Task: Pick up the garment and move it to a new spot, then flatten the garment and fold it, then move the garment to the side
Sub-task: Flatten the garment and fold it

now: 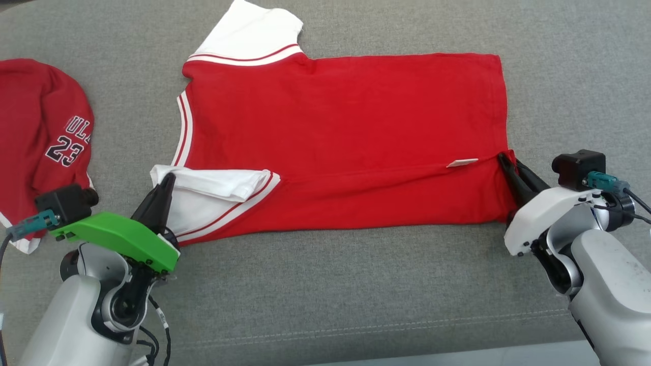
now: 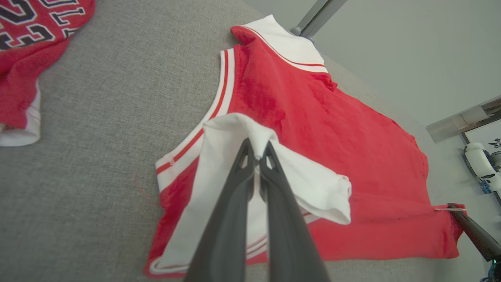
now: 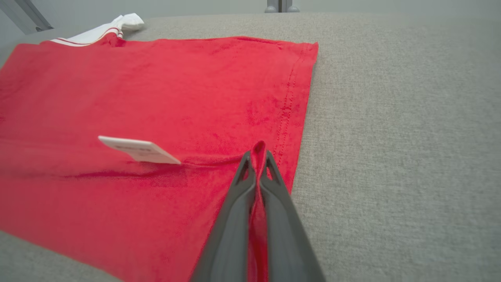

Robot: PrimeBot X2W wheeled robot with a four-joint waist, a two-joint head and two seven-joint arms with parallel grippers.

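Garment (image 1: 346, 122), red jersey with white sleeves: lies flat across the middle of the grey cushion (image 1: 356, 284) with its near long edge turned over the body. By my judgement the first fold is under way, and the further folds and the move aside are not yet done. Left gripper (image 1: 169, 178) is clenched on the near white sleeve (image 1: 218, 185) toward the cushion's left edge. Right gripper (image 1: 506, 160) is clenched on the folded hem corner toward the right edge.

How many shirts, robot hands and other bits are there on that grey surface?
Red shirts: 2 (spread shirt, shirt printed 23)
Robot hands: 2 (left hand, right hand, each pinched shut on the spread shirt)
White label: 1
Total: 5
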